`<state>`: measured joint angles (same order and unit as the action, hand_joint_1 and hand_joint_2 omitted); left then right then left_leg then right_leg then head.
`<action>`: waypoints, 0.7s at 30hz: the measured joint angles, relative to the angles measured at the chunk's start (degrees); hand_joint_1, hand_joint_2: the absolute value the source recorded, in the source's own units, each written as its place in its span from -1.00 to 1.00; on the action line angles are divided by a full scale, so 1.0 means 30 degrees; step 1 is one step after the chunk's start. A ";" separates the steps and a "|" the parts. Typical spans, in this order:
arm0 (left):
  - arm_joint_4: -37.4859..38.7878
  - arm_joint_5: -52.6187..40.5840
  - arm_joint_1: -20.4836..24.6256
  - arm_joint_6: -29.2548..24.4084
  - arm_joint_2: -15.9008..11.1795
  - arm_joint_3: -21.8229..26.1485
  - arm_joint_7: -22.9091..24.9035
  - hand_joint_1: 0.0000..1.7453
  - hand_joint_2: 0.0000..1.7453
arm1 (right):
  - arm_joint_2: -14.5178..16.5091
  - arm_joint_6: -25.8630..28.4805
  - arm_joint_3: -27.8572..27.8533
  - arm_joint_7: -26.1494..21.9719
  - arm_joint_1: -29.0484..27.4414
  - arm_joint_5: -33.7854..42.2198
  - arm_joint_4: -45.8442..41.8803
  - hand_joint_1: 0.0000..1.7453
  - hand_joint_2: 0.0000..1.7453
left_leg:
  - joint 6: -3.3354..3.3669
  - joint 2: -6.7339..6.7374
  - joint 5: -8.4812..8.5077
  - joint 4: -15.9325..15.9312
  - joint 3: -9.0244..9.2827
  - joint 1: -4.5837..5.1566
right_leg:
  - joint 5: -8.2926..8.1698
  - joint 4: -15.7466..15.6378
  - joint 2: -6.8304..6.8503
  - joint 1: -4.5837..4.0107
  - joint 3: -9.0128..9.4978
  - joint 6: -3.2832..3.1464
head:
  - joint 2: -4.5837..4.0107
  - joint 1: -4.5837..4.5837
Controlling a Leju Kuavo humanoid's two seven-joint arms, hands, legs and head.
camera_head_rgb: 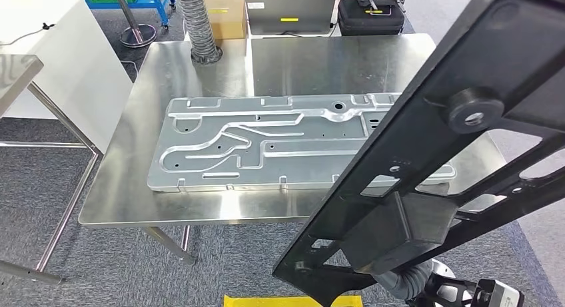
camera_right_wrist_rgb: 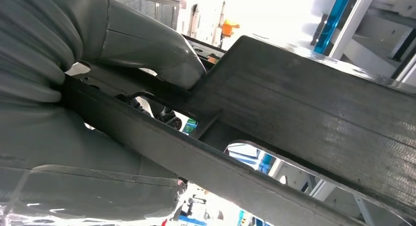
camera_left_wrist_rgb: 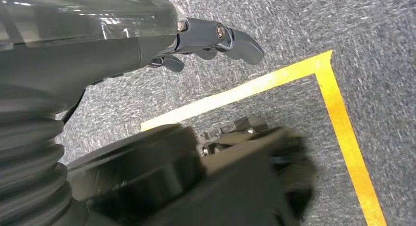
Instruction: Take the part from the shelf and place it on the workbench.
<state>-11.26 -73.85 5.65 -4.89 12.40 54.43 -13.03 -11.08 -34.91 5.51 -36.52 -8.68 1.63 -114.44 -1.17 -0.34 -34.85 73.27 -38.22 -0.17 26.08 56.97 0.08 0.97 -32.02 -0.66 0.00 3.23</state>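
Note:
A long black frame-like part point(camera_head_rgb: 433, 140) slants across the right of the head view, from bottom centre up to the top right corner, above the near right corner of the steel workbench point(camera_head_rgb: 200, 67). My right hand point(camera_right_wrist_rgb: 88, 93) grips it; the thick grey thumb point(camera_right_wrist_rgb: 152, 49) presses on the part's black bar point(camera_right_wrist_rgb: 304, 113), and the darker fingers are mostly hidden behind it. The ribbed cover of my right wrist point(camera_head_rgb: 410, 282) shows below the part. My left hand point(camera_left_wrist_rgb: 147, 44) hangs over the carpet, its dark fingers point(camera_left_wrist_rgb: 235, 39) loosely extended and holding nothing.
A large silver stamped plate point(camera_head_rgb: 266, 144) lies across the middle of the workbench. A flexible duct point(camera_head_rgb: 200, 27), a laptop point(camera_head_rgb: 290, 10) and a black case point(camera_head_rgb: 370, 14) sit at the far edge. A white table point(camera_head_rgb: 60, 47) stands left. Yellow floor tape point(camera_left_wrist_rgb: 338, 103) marks the carpet.

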 joint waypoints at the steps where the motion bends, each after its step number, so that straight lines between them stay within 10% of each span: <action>1: 0.0000 -0.0002 -0.0019 -0.0002 -0.0004 0.0002 0.0002 -1.00 1.00 | 0.0000 0.0000 0.0000 -0.0011 -0.0013 -0.0002 0.0000 1.00 1.00 | 0.0001 0.0000 0.0146 0.0316 -0.0262 -0.0001 | 0.0033 0.0010 -0.0012 -0.0017 0.0036 -0.0002 | 0.0000 0.0000; 6: 0.0000 -0.0004 0.0004 0.0000 -0.0007 0.0000 0.0004 -1.00 1.00 | 0.0000 0.0000 0.0000 -0.0095 -0.0040 -0.0005 0.0000 1.00 1.00 | 0.0367 -0.0006 0.2943 -0.4898 0.1983 0.0069 | 0.0331 0.0087 -0.0080 -0.0112 0.0403 0.0239 | 0.0000 -0.0004; 11: 0.0000 -0.0002 0.0018 0.0000 0.0013 0.0004 0.0013 -1.00 1.00 | 0.0018 0.0020 -0.0009 -0.0144 -0.0048 -0.0016 -0.0038 1.00 1.00 | 0.0900 -0.0011 0.3051 -0.5484 0.2219 0.0070 | 0.0742 0.0619 -0.0073 -0.0048 0.0189 0.0771 | 0.0000 -0.0004; 15: 0.0000 -0.0004 0.0058 0.0004 0.0020 0.0004 0.0009 -1.00 1.00 | 0.0022 0.0022 -0.0022 -0.0151 -0.0102 -0.0031 -0.0053 1.00 1.00 | 0.1084 0.0018 0.3034 -0.5553 0.2272 0.0046 | 0.2660 0.5039 -0.0048 0.0073 -0.2104 0.1042 | 0.0000 -0.0007; 17: 0.0000 -0.0002 0.0041 0.0005 0.0020 0.0004 0.0009 -1.00 1.00 | 0.0022 0.0022 -0.0022 -0.0148 -0.0134 -0.0053 -0.0051 1.00 1.00 | 0.1076 0.0004 0.2978 -0.5532 0.2317 0.0053 | 0.2259 0.5365 -0.0039 0.0126 -0.2459 0.1091 | 0.0000 -0.0007; 21: 0.0000 -0.0002 0.0067 0.0005 0.0027 0.0004 0.0002 -1.00 1.00 | 0.0022 0.0016 -0.0025 -0.0138 -0.0108 -0.0098 -0.0053 1.00 1.00 | 0.0827 -0.0044 0.2791 -0.5466 0.2499 0.0122 | -0.0085 0.0751 -0.0013 0.0079 -0.0441 0.0876 | 0.0000 -0.0005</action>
<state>-11.26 -73.85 5.86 -4.87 12.48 54.45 -13.03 -11.02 -34.86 5.43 -36.94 -9.00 1.34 -114.60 1.31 -0.48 -26.48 56.87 -30.72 0.19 25.83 59.23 0.04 1.21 -33.35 1.97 0.00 3.22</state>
